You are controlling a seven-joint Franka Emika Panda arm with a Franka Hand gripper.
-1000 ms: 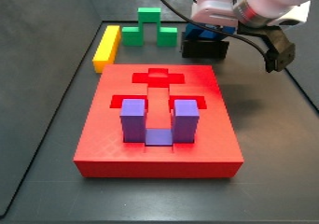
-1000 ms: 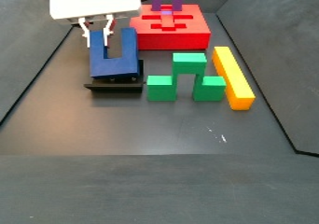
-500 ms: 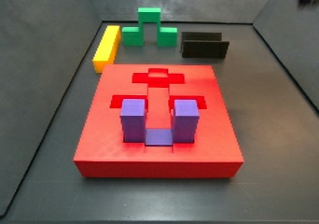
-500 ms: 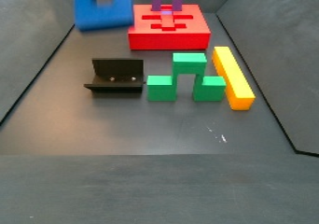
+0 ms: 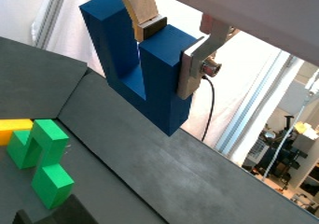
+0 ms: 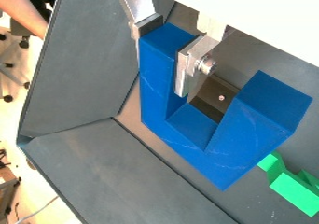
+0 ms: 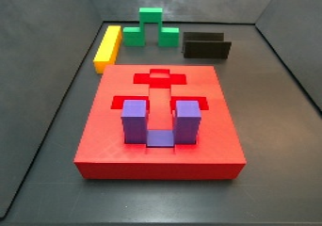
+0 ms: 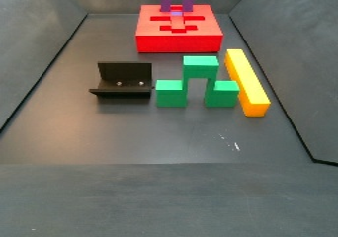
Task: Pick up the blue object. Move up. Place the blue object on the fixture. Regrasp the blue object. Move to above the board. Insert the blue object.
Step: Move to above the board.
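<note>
Out of both side views, our gripper (image 5: 171, 45) has its fingers (image 6: 189, 64) clamped on one prong of the blue object (image 5: 140, 64), carried clear of the floor, while the fixture (image 8: 122, 81) stands bare before the board (image 7: 160, 126).

Small solid-blue U-shaped block (image 5: 147, 74): seen in both wrist views only, clamped by one prong between the silver plates of the pincer (image 6: 169, 43), lifted clear of the floor; outside both side views. Low black stepped fixture (image 8: 125, 82): bare on the dark floor, just beside the green stepped block. Large flat red board (image 7: 160, 126): flat on the floor, cross-shaped recess open, purple U-shaped block seated upright in another.
</note>
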